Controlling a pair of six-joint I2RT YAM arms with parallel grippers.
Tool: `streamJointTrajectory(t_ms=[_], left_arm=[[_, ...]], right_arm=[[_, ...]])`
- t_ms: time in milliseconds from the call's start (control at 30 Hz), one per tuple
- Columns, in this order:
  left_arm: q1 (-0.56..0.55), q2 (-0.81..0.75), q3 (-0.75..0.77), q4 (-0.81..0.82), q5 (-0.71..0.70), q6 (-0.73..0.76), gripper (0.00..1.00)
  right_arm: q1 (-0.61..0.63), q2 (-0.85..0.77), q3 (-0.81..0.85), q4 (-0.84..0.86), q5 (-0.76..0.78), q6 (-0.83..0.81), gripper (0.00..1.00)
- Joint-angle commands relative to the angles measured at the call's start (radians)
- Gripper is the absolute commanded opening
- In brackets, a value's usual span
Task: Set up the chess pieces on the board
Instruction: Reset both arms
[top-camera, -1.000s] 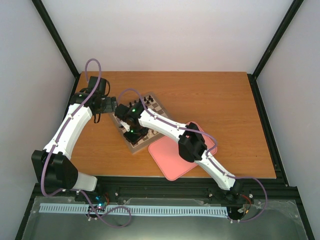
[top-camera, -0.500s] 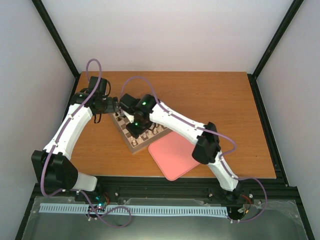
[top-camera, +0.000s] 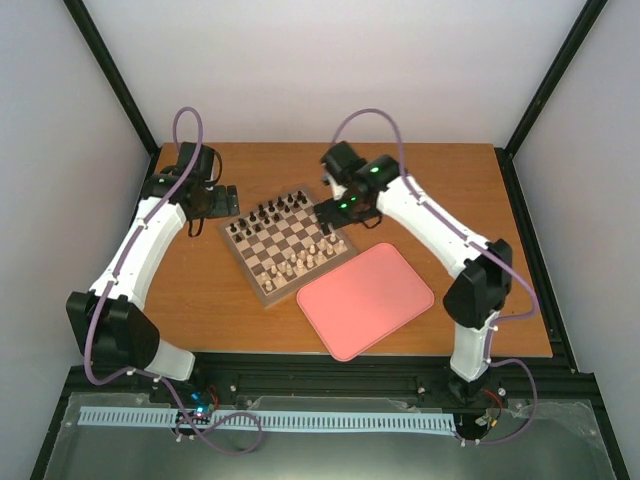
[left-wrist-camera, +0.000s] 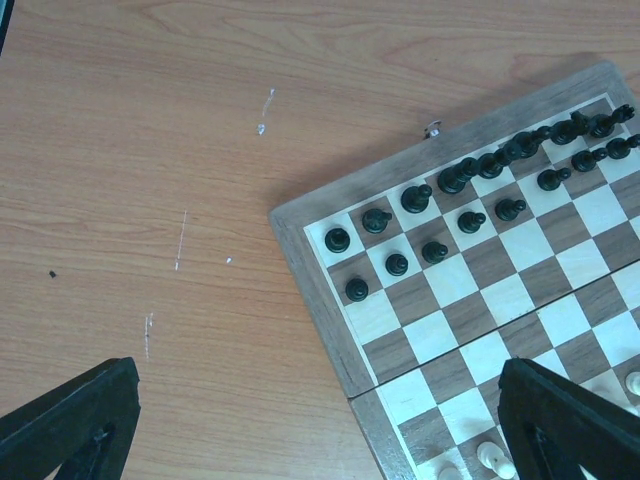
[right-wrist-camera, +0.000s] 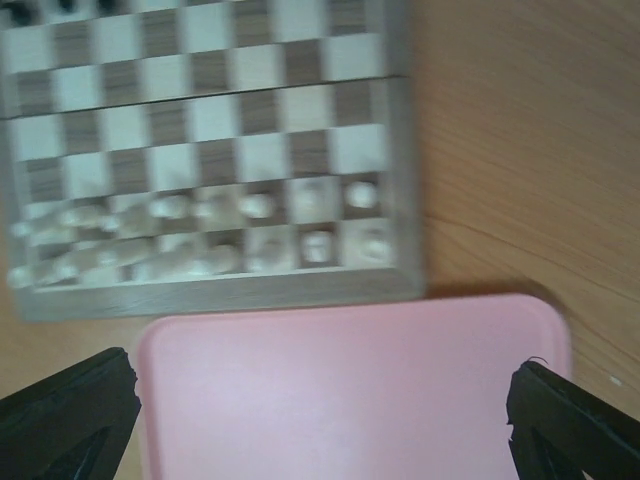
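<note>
Cream-wood chess pieces (top-camera: 308, 256) stand in two rows along the side of the board (top-camera: 280, 240) that faces the bench's near-right corner. Each takes up a good part of its square. The right wrist view blurs them, so I cannot tell whether every one is upright and centred. The board, checkered brown and cream inside a tan border, lies at an angle left of the bench's middle. Black pieces (left-wrist-camera: 452, 180) fill the two rows on the side toward the far-left corner.

The layout looks all but finished, so the step in hand seems to be a check. To do it well, come straight down on any leaning piece, pinch it low and lift clear, because the neighbours stand close.

A pink tray (top-camera: 365, 300) lies just beside the board, toward the near edge. The left gripper (top-camera: 225, 200) hangs off the board's far-left corner and the right gripper (top-camera: 328, 212) over its far-right corner, both with fingers spread wide and holding nothing.
</note>
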Motion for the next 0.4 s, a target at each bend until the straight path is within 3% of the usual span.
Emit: streamJointTrajectory(t_ms=[0,167,367], left_arm=[[-0.004,0.017,0.062,-0.035,-0.008,0.02,1.0],[-0.003,0.036,0.085,-0.07,-0.017,0.029,1.0],[-0.003,0.012,0.068,-0.058,0.01,0.033,1.0]], right_arm=[[-0.156,-0.115,-0.133,0.108,-0.008,0.018,1.0],[-0.279,-0.157,-0.184,0.153,-0.02,0.041,1.0],[-0.289,-0.171,-0.218,0.156,0.032,0.032,1.0]])
